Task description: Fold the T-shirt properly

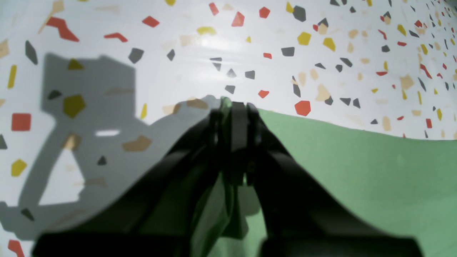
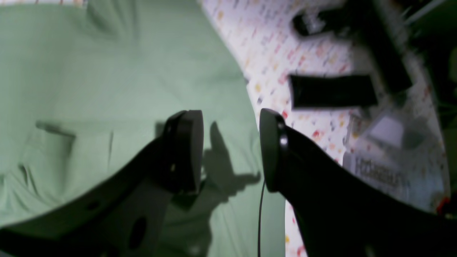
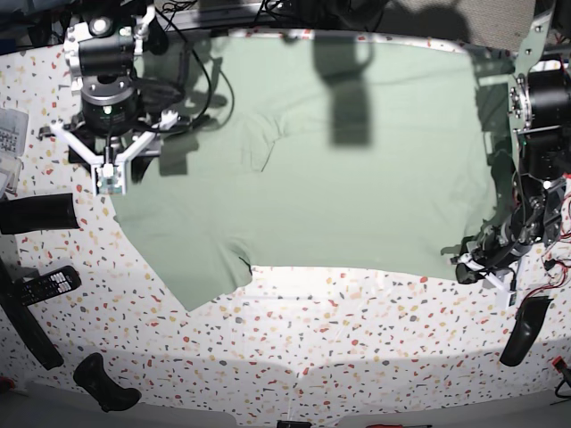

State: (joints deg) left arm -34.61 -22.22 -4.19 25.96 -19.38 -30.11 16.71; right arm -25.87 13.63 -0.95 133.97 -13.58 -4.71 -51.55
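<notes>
The pale green T-shirt (image 3: 339,169) lies spread flat on the speckled table (image 3: 357,330), its hem toward the right. At the shirt's front right corner my left gripper (image 3: 467,264) sits low on the table. In the left wrist view the left gripper (image 1: 234,107) is shut, with a fold of the T-shirt (image 1: 357,171) edge pinched between its jaws. My right gripper (image 3: 109,178) hovers over the shirt's left side. The right wrist view shows the right gripper (image 2: 230,150) open above the T-shirt (image 2: 107,71) near its edge, holding nothing.
A black remote (image 3: 49,285) and a black roll (image 3: 36,214) lie left of the shirt. More dark items sit at the front left (image 3: 107,383) and front right (image 3: 522,330). A clear bag (image 2: 392,153) is beside the right gripper.
</notes>
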